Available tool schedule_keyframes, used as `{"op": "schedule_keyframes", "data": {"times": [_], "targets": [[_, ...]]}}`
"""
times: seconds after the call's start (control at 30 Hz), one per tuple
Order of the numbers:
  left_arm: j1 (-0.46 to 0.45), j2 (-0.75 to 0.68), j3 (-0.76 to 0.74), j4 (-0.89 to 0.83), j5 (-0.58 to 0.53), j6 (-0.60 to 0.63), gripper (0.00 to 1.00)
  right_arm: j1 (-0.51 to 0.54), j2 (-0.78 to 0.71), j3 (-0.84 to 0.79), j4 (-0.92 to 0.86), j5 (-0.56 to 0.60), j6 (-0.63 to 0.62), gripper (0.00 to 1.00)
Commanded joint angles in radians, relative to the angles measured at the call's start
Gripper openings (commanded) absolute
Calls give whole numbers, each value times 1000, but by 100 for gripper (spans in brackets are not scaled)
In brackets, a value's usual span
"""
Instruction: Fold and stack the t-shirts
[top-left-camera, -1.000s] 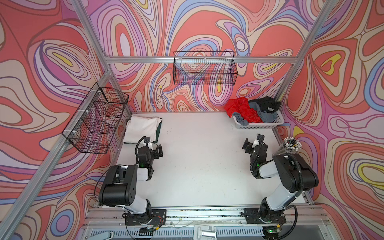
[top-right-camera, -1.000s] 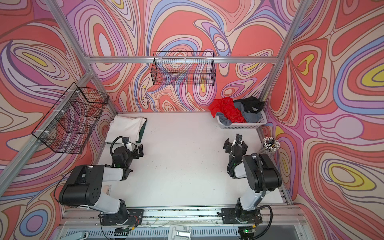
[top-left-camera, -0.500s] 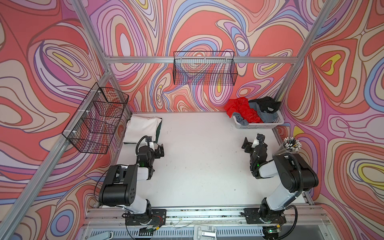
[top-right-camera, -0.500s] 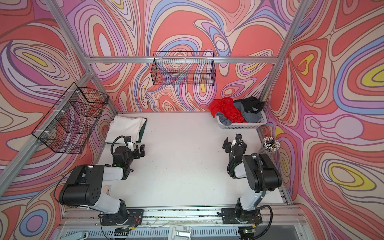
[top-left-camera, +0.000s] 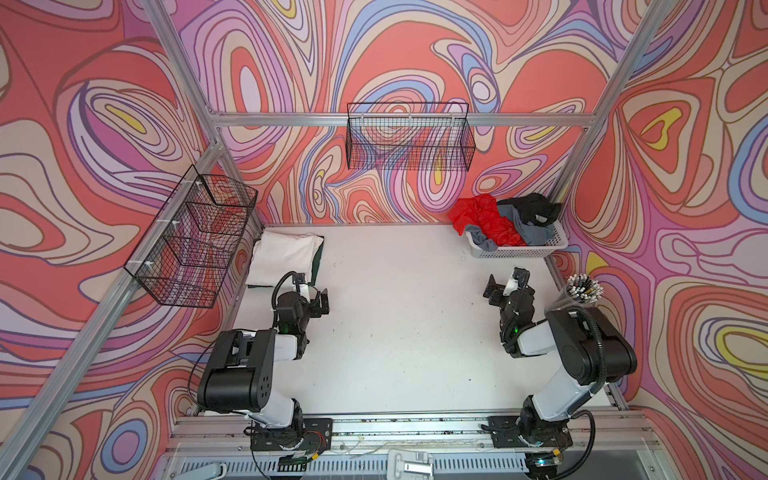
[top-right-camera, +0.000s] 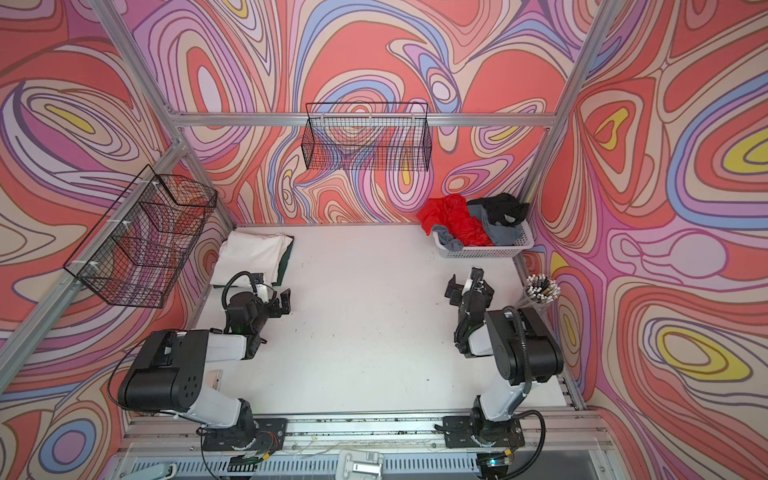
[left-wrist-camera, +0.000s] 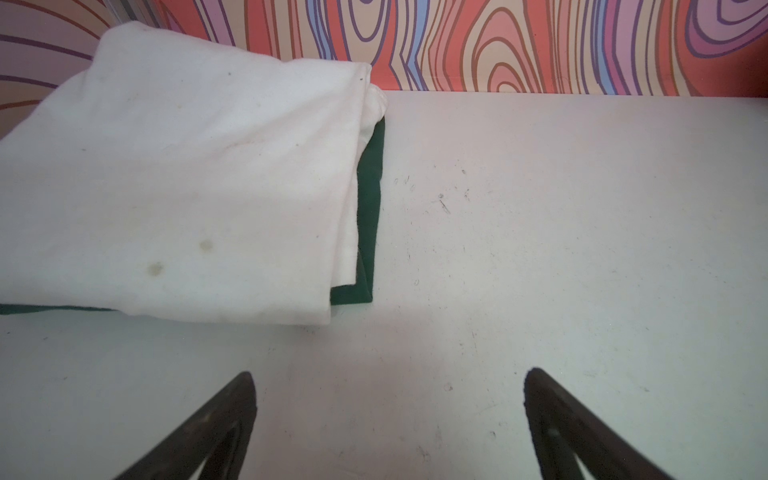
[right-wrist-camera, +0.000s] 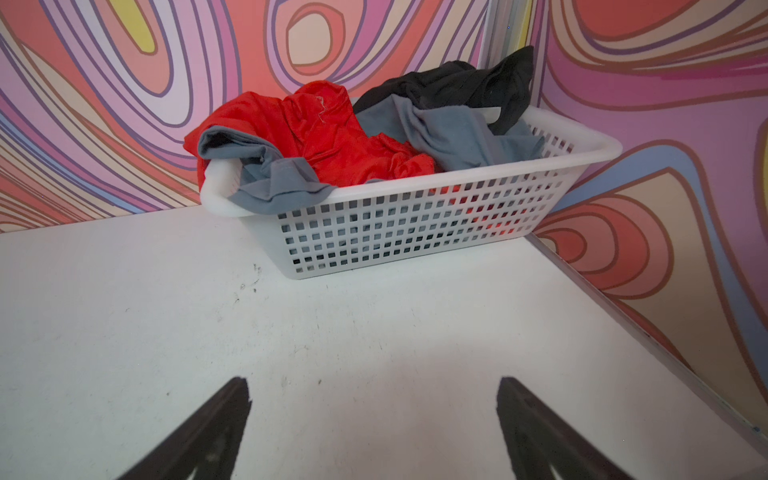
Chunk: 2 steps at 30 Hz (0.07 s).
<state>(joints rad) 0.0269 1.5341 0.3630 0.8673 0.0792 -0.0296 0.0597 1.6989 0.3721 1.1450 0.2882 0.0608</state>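
Note:
A folded white t-shirt (top-left-camera: 286, 257) (top-right-camera: 253, 257) (left-wrist-camera: 187, 187) lies on a folded dark green t-shirt (top-left-camera: 318, 262) (left-wrist-camera: 370, 187) in the table's far left corner. Crumpled red (top-left-camera: 482, 216) (right-wrist-camera: 324, 133), grey (top-left-camera: 528, 232) (right-wrist-camera: 453, 137) and black (top-left-camera: 532, 208) (right-wrist-camera: 449, 83) t-shirts fill the white plastic basket (top-left-camera: 519, 250) (top-right-camera: 486, 251) (right-wrist-camera: 415, 232) at the far right. My left gripper (top-left-camera: 313, 293) (top-right-camera: 274, 295) (left-wrist-camera: 388, 374) hovers open just short of the stack's near edge, holding nothing. A little before the basket, my right gripper (top-left-camera: 505, 284) (top-right-camera: 464, 282) (right-wrist-camera: 372, 380) is open and empty too.
The white table (top-left-camera: 395, 332) stretches between the two arms. Black wire baskets hang on the back wall (top-left-camera: 409, 137) and the left wall (top-left-camera: 195, 237). A cup of pens (top-left-camera: 582, 286) stands at the right edge beside the right arm. Aluminium frame posts border the table.

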Motion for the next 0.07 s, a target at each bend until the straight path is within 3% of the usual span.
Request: {"op": "schedule_keyframes", "data": {"times": [0.0,0.03], "targets": [[-2,4,16,10,13,12,100,1,7,1,19,-6,-11,98],[-2,3,15,9,14,12,100,1,7,-1,21,-5,-12,98]]}}
